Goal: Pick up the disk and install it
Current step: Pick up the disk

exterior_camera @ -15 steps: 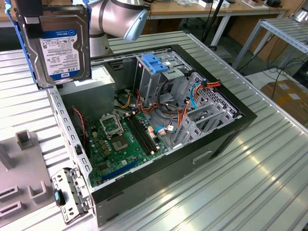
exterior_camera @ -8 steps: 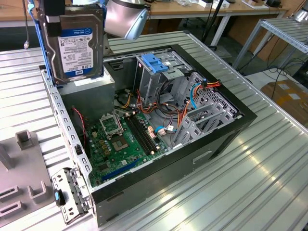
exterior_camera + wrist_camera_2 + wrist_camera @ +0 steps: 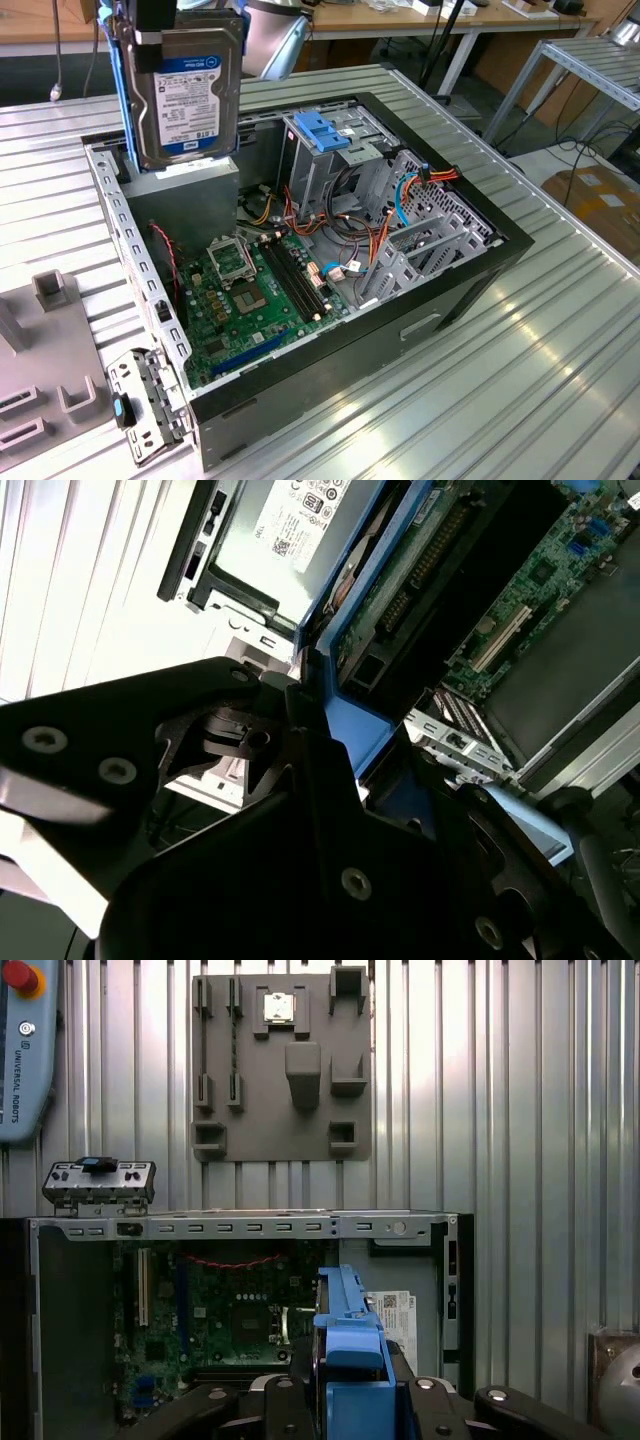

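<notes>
Hand [image 3: 350, 1375] clenched on blue end tab of disk [image 3: 340, 1300], seen in first wrist view. At exterior view's left, grey fixture plate [image 3: 40, 340] laid on tabletop [image 3: 520, 400]. Disk held upright in air above grey box [image 3: 190, 195] in open computer case [image 3: 420, 320]; motherboard [image 3: 240, 300] exposed beside it; drive cage [image 3: 320, 150] further right.

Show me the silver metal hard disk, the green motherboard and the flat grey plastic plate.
silver metal hard disk [image 3: 190, 105]: exterior view, its label.
green motherboard [image 3: 225, 312]: exterior view, board's middle.
flat grey plastic plate [image 3: 280, 1125]: first wrist view, bare centre.
</notes>
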### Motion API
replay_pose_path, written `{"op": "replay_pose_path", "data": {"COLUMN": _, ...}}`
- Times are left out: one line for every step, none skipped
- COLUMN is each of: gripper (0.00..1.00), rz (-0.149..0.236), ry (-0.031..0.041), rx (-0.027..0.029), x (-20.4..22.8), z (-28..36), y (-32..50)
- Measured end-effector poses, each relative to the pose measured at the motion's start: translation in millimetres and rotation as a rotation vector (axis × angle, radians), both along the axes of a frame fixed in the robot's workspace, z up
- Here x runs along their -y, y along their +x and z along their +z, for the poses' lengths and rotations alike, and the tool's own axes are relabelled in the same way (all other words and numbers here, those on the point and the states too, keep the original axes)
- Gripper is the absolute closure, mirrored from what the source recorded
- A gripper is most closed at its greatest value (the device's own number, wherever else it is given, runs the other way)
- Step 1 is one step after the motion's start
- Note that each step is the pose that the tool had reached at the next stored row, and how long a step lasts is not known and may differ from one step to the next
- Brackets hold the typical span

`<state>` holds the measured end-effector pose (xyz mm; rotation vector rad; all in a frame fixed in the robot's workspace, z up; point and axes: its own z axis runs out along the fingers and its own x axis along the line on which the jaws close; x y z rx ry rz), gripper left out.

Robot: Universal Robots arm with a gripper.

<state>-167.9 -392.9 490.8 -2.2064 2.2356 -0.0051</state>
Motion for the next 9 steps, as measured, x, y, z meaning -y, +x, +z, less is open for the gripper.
{"op": "replay_pose_path", "data": {"gripper": 0.63, "rz": 0.0, "ry": 0.0, "rx": 0.0, "x": 0.0, "z": 0.0, "y": 2.8}}
{"op": "replay_pose_path", "data": {"gripper": 0.63, "rz": 0.0, "ry": 0.0, "rx": 0.0, "x": 0.0, "z": 0.0, "y": 5.7}}
{"op": "replay_pose_path", "data": {"gripper": 0.63, "rz": 0.0, "ry": -0.0001, "rx": -0.0001, "x": 0.0, "z": 0.0, "y": 8.8}}
{"op": "replay_pose_path", "data": {"gripper": 0.63, "rz": 0.0, "ry": -0.0001, "rx": 0.0, "x": 0.0, "z": 0.0, "y": 12.0}}
{"op": "replay_pose_path", "data": {"gripper": 0.63, "rz": 0.0, "ry": 0.0, "rx": 0.0, "x": 0.0, "z": 0.0, "y": 15.9}}
{"op": "replay_pose_path", "data": {"gripper": 0.63, "rz": 0.0, "ry": -0.0001, "rx": 0.0, "x": 0.0, "z": 0.0, "y": 21.7}}
{"op": "replay_pose_path", "data": {"gripper": 0.63, "rz": 0.0, "ry": 0.0, "rx": 0.0, "x": 0.0, "z": 0.0, "y": 26.1}}
{"op": "replay_pose_path", "data": {"gripper": 0.63, "rz": 0.0, "ry": -0.0001, "rx": 0.0, "x": 0.0, "z": 0.0, "y": 28.7}}
{"op": "replay_pose_path", "data": {"gripper": 0.63, "rz": 0.0, "ry": 0.0, "rx": 0.0, "x": 0.0, "z": 0.0, "y": 31.4}}
